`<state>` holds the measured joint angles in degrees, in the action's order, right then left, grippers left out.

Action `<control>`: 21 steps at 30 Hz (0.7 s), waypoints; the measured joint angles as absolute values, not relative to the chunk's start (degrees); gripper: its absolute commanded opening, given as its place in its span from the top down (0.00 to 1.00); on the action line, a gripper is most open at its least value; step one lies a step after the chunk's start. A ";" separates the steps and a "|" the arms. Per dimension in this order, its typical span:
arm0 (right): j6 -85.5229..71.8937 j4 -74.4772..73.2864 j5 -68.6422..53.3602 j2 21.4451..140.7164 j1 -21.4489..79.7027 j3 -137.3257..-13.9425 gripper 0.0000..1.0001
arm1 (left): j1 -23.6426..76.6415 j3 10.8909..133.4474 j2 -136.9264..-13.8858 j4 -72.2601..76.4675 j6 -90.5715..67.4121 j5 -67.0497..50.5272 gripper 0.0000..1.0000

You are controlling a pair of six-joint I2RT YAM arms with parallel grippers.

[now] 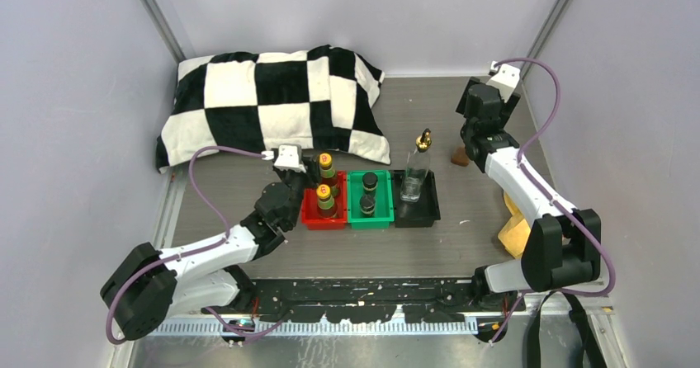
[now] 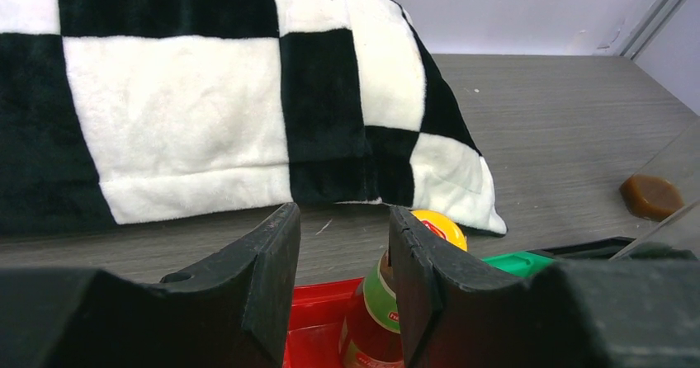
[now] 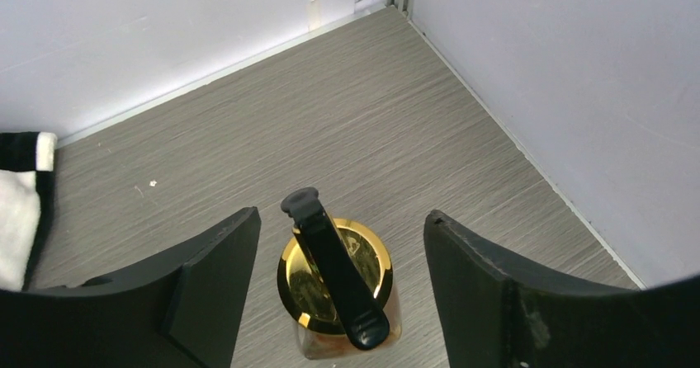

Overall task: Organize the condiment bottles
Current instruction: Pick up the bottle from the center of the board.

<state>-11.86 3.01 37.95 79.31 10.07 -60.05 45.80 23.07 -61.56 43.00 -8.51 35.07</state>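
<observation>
In the left wrist view the left gripper (image 2: 341, 244) is seen spread and empty, with a yellow-capped bottle (image 2: 367, 318) in the red tray (image 2: 314, 304) just behind one finger. Farther off, a gold-topped bottle (image 3: 334, 290) is shown by the right wrist view, framed between the parted fingers of the right gripper (image 3: 340, 219)

Bright, even, diffuse light falls from above; shadows on the counter (image 1: 479, 236) are soft and short. The top view is sharp; wrist views darken and blur along their bottom edges
</observation>
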 measured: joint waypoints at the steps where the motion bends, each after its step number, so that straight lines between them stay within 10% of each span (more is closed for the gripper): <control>1: -11.77 3.11 37.89 79.70 9.91 -60.14 0.42 | 45.80 23.07 -61.87 43.44 -8.51 35.07 0.54; 9: -11.35 3.49 37.85 80.53 9.21 -60.16 0.99 | 45.80 23.07 -63.05 45.21 -8.51 35.05 0.54; 21: -11.35 2.63 37.98 80.12 9.21 -60.23 0.99 | 45.80 23.07 -63.05 45.23 -8.54 34.85 0.54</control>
